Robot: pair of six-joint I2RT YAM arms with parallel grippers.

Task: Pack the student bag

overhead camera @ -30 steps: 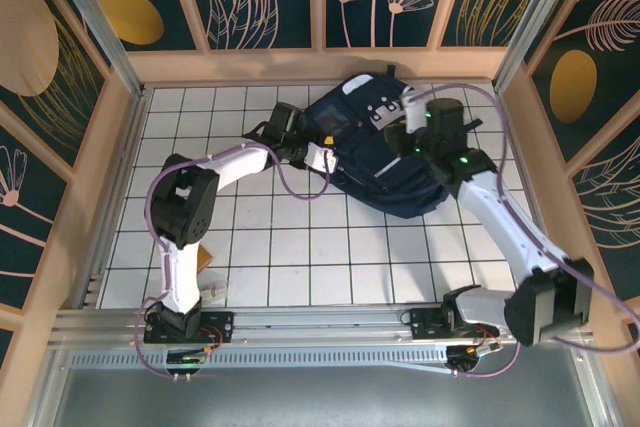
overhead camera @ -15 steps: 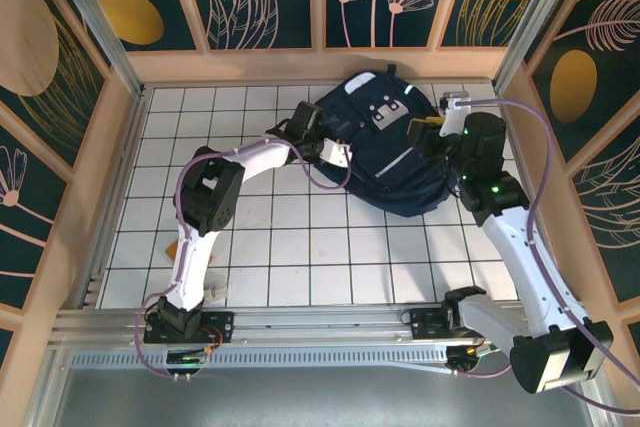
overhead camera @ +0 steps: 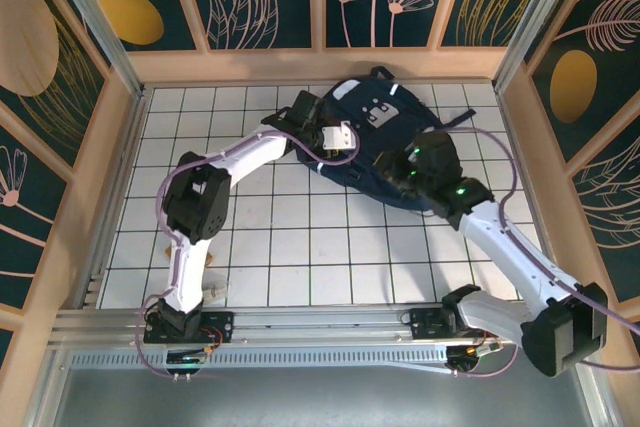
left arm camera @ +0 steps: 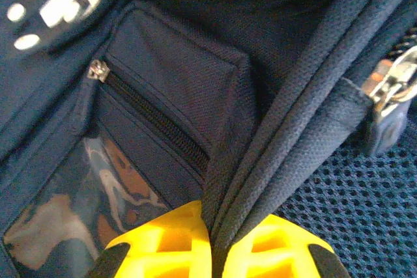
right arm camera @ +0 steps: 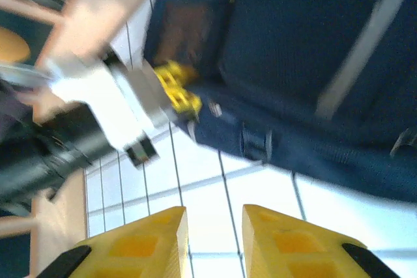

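Observation:
The student bag (overhead camera: 385, 132), a large dark navy backpack with pale stripes and grey buckle patches, lies on the white tiled floor at the far middle. My left gripper (overhead camera: 350, 140) is at its left side. In the left wrist view its yellow fingers (left arm camera: 169, 242) are shut on a ridge of the bag's navy fabric (left arm camera: 195, 63), and the left gripper (left arm camera: 218, 252) sits beside a zipped pocket. My right gripper (overhead camera: 400, 175) hovers at the bag's near edge. In its own view the right gripper (right arm camera: 215, 226) stands open over bare tiles, short of the bag (right arm camera: 306, 43).
Wooden walls (overhead camera: 320, 65) box in the tiled floor (overhead camera: 320, 237) on three sides. A metal rail (overhead camera: 320, 322) runs along the near edge. A small tan object (overhead camera: 205, 257) and a white one (overhead camera: 215, 292) lie by the left arm's base.
My left gripper has shut on the bag's fabric and shifted right. The right arm swung from the bag's right side round to its near edge, its jaws narrowing a little.

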